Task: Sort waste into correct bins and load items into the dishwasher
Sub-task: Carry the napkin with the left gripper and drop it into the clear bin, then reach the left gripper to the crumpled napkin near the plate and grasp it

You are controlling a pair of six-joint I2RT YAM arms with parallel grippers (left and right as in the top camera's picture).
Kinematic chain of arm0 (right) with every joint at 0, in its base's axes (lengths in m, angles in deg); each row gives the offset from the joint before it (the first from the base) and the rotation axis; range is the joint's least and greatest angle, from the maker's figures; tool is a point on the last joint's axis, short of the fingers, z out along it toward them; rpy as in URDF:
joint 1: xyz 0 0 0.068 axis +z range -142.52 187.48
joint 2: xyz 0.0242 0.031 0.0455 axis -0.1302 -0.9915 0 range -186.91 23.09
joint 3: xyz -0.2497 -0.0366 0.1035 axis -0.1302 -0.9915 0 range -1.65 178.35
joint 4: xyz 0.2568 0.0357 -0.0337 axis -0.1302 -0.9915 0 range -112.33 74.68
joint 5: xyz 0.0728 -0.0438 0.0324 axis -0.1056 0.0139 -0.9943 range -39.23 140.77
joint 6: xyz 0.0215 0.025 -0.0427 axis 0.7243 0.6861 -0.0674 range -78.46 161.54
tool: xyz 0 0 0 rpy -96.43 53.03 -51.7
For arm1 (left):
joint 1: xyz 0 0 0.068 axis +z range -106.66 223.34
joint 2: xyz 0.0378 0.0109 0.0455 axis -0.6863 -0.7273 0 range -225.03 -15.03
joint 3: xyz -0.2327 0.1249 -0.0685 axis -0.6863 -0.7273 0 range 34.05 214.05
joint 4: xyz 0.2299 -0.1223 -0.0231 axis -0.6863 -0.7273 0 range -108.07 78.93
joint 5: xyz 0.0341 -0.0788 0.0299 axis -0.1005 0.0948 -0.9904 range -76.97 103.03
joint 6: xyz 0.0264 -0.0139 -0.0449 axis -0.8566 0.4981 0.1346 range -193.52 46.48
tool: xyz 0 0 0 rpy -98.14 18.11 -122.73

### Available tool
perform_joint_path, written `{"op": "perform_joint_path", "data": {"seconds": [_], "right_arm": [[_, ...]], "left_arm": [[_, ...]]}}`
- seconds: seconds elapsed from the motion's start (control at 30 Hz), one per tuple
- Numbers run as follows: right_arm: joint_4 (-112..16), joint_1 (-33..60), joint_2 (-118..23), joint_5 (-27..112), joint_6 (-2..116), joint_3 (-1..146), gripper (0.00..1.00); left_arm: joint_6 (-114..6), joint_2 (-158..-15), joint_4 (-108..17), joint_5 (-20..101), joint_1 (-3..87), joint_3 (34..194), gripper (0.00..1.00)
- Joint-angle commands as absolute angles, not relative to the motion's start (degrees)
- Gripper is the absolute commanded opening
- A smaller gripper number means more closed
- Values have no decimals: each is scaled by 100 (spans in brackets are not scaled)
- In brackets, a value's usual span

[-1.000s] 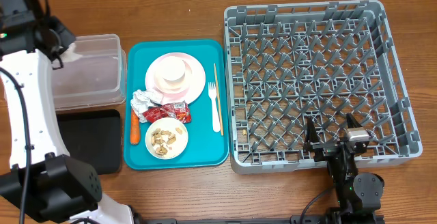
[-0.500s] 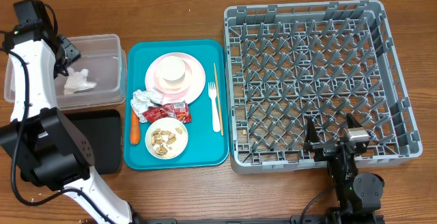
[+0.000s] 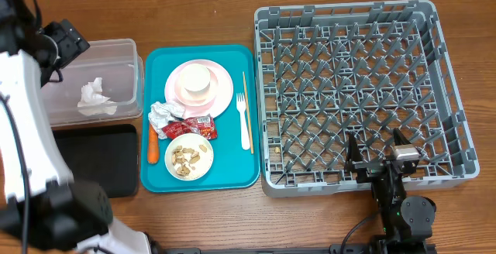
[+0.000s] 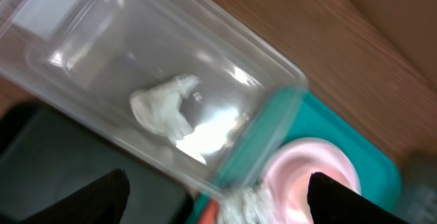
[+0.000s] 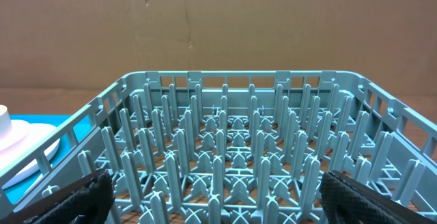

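One crumpled napkin point(image 3: 93, 97) in clear tub point(image 3: 124, 53) at ten o'clock, red wrapper point(image 3: 194, 126) with unreadable print, left gripper point(image 4: 217, 195) and right gripper point(image 5: 217, 197) spread wide, holding nothing

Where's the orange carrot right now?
Overhead view: the carrot lies along the left edge of the teal tray, left of the bowl of scraps and just below the crumpled foil.

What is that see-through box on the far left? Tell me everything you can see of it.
The clear plastic tub is a rectangular, see-through container with rounded corners and a raised rim. It stands upright and lidless on the wooden table. One crumpled white napkin lies on its floor, and nothing else shows inside. The teal tray sits close along one side and the black tray along another. Whether either touches it is unclear.
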State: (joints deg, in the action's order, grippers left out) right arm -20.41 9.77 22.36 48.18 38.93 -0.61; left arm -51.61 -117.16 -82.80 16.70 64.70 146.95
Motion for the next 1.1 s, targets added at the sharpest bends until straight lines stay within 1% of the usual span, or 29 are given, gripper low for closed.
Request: {"op": "perform_joint_path", "data": {"seconds": [0.0,0.17,0.3,0.4,0.43,0.53,0.57,0.67,0.93,1.07], "right_arm": [[-1997,961,2279,4809,3871,-120,100],[-1997,961,2279,4809,3871,-120,100],[-1997,961,2279,4812,3871,-120,100],[-1997,961,2279,4809,3871,-120,100],[-1997,961,2279,4809,3871,-120,100],[-1997,961,2279,4809,3871,-120,100],[-1997,961,2279,4809,3871,-120,100],[-1997,961,2279,4809,3871,-120,100],[-1997,966,2279,4809,3871,-120,100],[-1997,966,2279,4809,3871,-120,100]], "left_arm": [[-5273,-11253,-8981,2581,6324,14807,86],[-5277,-11204,-10103,2343,6022,14750,85],[-5283,-11204,-10413,1862,5646,14529,85],[-5297,-11202,-10490,1726,5194,14247,84],[-5297,-11202,-10494,1689,4979,14079,85],[-5273,-11202,-10433,1687,4713,13788,85],[-5270,-11204,-10393,1663,4656,13698,82],[-4999,-11204,-10249,1396,4485,13261,82],[-4735,-11202,-9668,1256,4230,12440,78],[-4604,-11202,-9351,1235,4059,12258,78]]}}
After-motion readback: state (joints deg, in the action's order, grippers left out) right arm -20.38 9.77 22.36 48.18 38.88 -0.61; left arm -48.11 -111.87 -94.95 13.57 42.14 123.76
